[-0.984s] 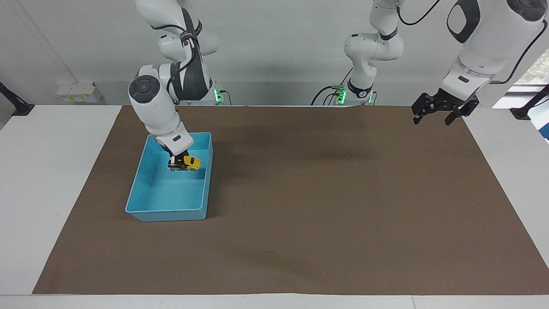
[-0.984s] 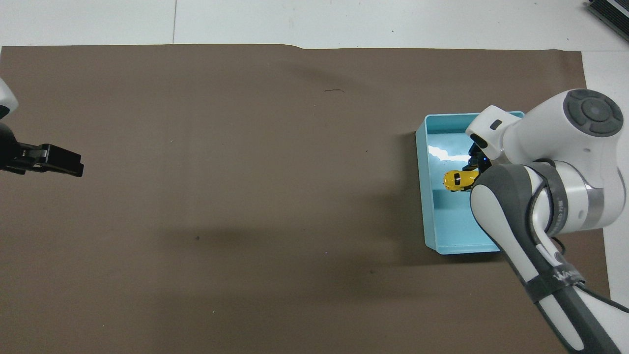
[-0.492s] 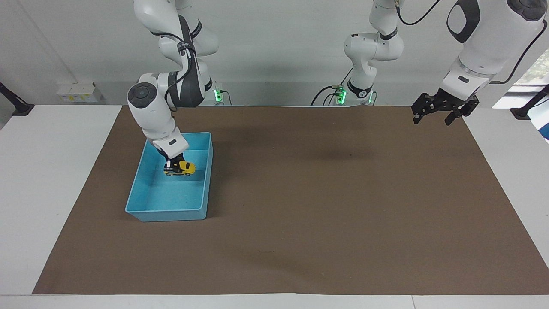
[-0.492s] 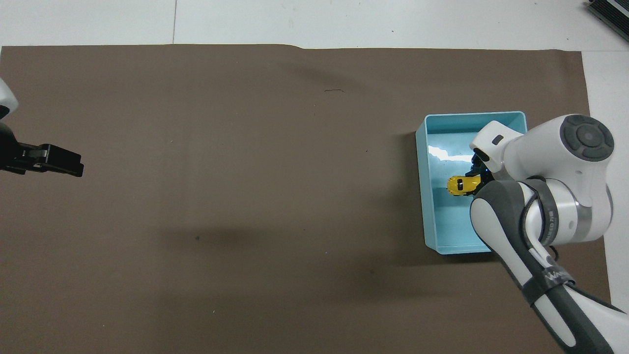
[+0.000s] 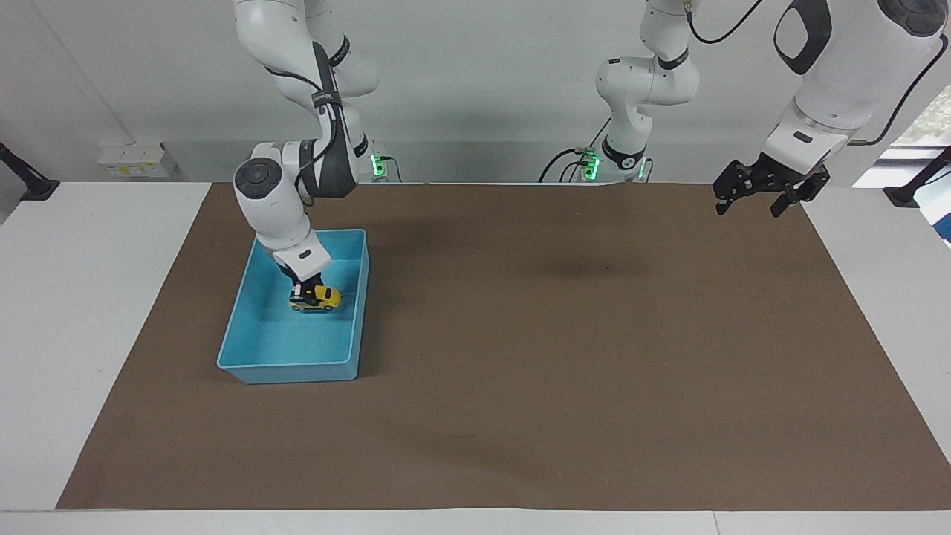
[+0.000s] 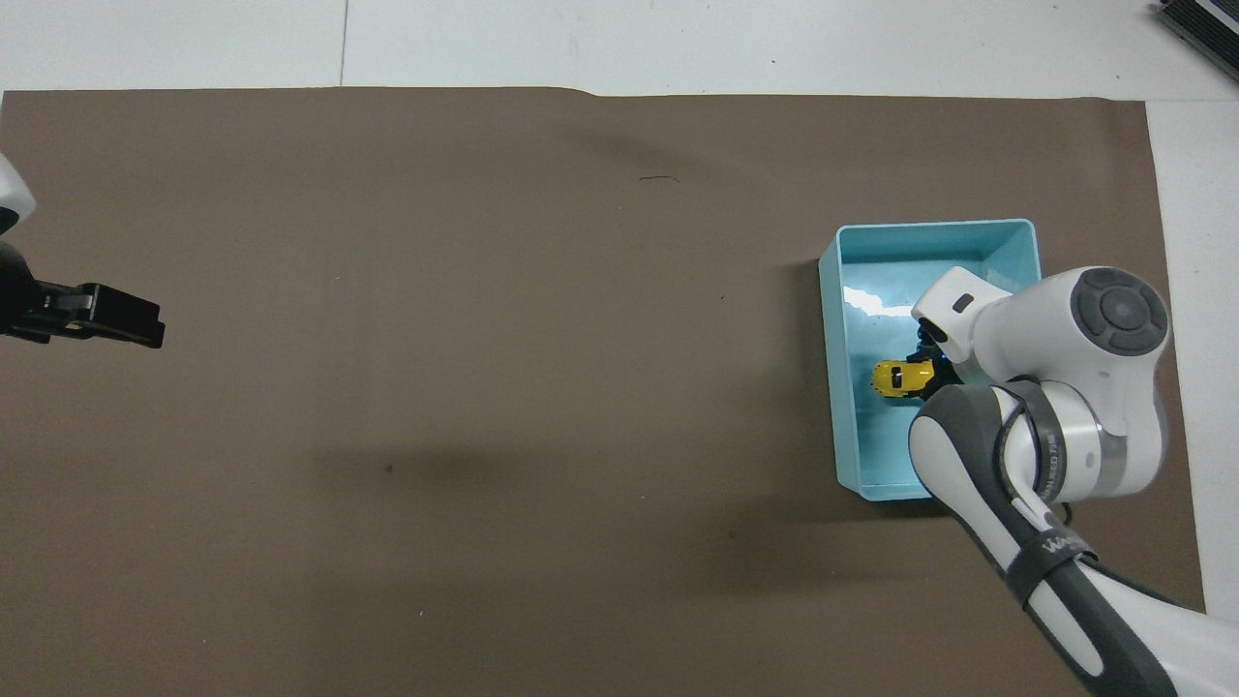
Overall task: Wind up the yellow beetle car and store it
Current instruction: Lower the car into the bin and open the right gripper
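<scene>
The right claw (image 5: 306,288) sat low inside the blue bin (image 5: 252,342), its fingertips lost against the yellow beetle car (image 5: 318,298) — whether they pinched the car or merely touched it could not be told. In the overhead view the right arm's own wrist and elbow covered the claw, the car's end toward that arm and part of the bin's wall nearest the table's end. The left claw (image 6: 106,317) was cut off by the overhead picture's edge — only its dark tips showed there.
</scene>
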`<state>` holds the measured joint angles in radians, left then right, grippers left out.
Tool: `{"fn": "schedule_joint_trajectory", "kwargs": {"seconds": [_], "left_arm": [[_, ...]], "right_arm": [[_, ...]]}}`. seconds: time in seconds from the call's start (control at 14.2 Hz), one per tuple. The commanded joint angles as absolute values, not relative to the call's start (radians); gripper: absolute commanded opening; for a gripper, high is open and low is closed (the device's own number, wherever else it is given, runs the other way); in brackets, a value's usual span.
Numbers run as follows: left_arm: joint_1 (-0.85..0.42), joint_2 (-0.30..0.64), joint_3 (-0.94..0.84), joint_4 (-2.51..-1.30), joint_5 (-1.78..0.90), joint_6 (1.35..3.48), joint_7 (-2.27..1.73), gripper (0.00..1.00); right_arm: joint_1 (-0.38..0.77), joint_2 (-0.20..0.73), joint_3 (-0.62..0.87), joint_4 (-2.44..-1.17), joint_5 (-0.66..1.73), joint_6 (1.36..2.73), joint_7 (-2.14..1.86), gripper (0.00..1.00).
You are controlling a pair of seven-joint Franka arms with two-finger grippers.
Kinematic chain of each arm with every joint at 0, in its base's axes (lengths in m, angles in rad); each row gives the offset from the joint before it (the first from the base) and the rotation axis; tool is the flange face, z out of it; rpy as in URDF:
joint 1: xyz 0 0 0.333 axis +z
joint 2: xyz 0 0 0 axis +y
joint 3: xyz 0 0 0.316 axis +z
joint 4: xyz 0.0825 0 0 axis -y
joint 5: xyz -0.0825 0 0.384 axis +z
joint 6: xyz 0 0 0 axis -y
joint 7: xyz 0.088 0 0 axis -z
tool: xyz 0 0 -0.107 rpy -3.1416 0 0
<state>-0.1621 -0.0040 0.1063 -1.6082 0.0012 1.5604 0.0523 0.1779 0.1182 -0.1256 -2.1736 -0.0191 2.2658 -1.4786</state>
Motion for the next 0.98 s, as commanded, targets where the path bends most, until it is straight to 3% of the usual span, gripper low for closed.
{"fn": "schedule_joint_trajectory", "kwargs": {"seconds": [0.0,0.28,0.35,0.42,0.49,0.91], "left_arm": [[-0.143,-0.021,0.095,-1.617,-0.014,1.548,0.046,1.00],[-0.143,-0.021,0.095,-1.617,-0.014,1.548,0.046,1.00],[-0.143,-0.021,0.095,-1.617,-0.014,1.548,0.046,1.00],[-0.143,-0.021,0.095,-1.617,-0.014,1.548,0.046,1.00],[-0.143,-0.021,0.095,-1.617,-0.014,1.548,0.046,1.00],[-0.143,-0.021,0.095,-1.617,-0.014,1.548,0.046,1.00]], "right_arm": [[0.158,0.126,-0.115,-2.191,-0.029,2.293,-1.509,0.12],[0.161,0.130,-0.115,-2.198,-0.029,2.301,-1.509,0.14],[0.161,0.130,-0.115,-2.198,-0.029,2.301,-1.508,0.25],[0.161,0.132,-0.115,-2.198,-0.029,2.302,-1.500,0.68],[0.160,0.133,-0.114,-2.195,-0.028,2.306,-1.494,1.00],[0.169,0.152,-0.112,-2.090,-0.008,2.223,-1.450,1.00]]}}
